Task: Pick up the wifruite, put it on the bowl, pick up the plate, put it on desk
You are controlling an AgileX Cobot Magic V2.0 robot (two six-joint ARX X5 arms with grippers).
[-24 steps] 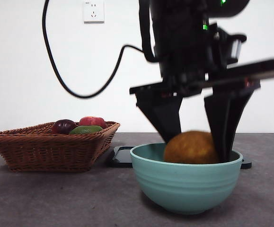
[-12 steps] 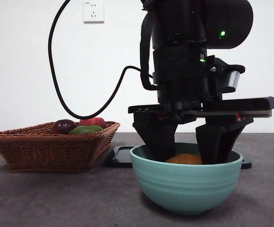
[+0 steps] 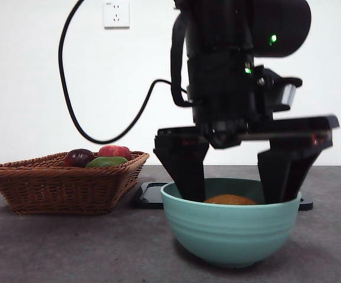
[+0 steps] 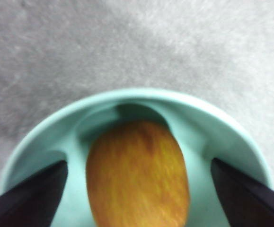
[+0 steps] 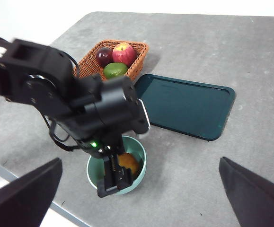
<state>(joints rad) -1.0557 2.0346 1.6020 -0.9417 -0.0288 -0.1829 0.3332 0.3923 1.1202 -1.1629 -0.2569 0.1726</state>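
Background: plain white wall with a socket (image 3: pixel 116 13) high up and a looping black cable (image 3: pixel 93 124).

Surface: broad dark grey matte counter (image 3: pixel 70 247), faintly mottled.

Item, first part of task: small rounded orange-tan wifruite (image 4: pixel 137 175), smooth-skinned, lying inside the large mint-green glazed ribbed bowl (image 3: pixel 229 227), low in the hollow, only its top showing above the rim from the front. Also seen from the right wrist view as an orange spot in the bowl (image 5: pixel 95 172).

Left tool (image 3: pixel 239 191): lowered into the bowl, jaws spread wide, one on each side of the wifruite with clear mint glaze between each jaw and the fruit. Holding nothing. Judged: fruit released, placing step done or all but done, only the withdrawal of the arm outstanding.

Item, second part of task: flat dark teal rectangular tray with rounded corners (image 5: pixel 186 106), presumably the plate of the task, lying on the counter beyond the bowl, just beside the basket. Untouched. Judged: pick-up and setting down on the counter still to do.

Right tool (image 5: pixel 137 191): high above the counter, well apart from everything, jaws wide open and empty, waiting.

Other: brown wicker basket (image 3: pixel 58 183), holding a dark purple fruit (image 3: pixel 79 157), a red apple (image 3: pixel 116 151) and a green fruit (image 3: pixel 106 161).
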